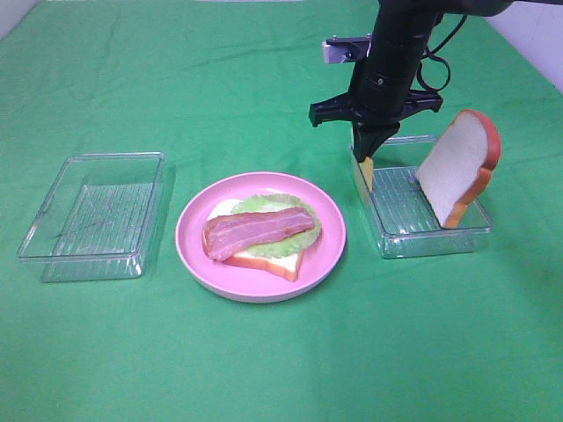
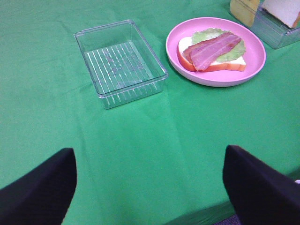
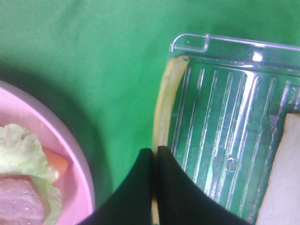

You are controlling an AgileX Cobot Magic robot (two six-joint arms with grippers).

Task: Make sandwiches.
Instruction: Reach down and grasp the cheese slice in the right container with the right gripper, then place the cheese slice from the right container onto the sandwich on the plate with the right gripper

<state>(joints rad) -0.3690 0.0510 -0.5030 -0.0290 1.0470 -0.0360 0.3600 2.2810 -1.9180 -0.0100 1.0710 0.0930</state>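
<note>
Here we see the right gripper (image 1: 366, 155) hanging straight down over the right-hand tray (image 1: 437, 241), at the side of the tray nearest the pink plate (image 1: 195, 251). Its jaws are drawn almost together, with only a thin slit between them. In the right wrist view the yellow cheese square (image 1: 365, 176) runs edge-on along the tray wall and into that slit, so we read it as pinched by its top edge. The cheese stands upright on its edge against the wall of the tray on that side. In the same tray, at the side away from the plate, the leaning bread slice (image 1: 457, 167) rests tilted against the wall, its crust rising above the rim. It is apart from both the cheese and the gripper.

On the plate, in the middle of the green cloth (image 1: 264, 79), we find the bottom bread slice (image 1: 271, 263) lying flat. The lettuce leaf (image 1: 283, 244) is spread over it, and the bacon strip (image 1: 257, 230) is laid across the lettuce on top.

The left-hand tray (image 1: 51, 230) sits near the plate on its other side, not touching it. The left gripper (image 2: 147, 157) does not show in the high view. Its own wrist view shows its two dark fingers (image 2: 40, 187) spread wide, gripping nothing, above the cloth and apart from that tray.
</note>
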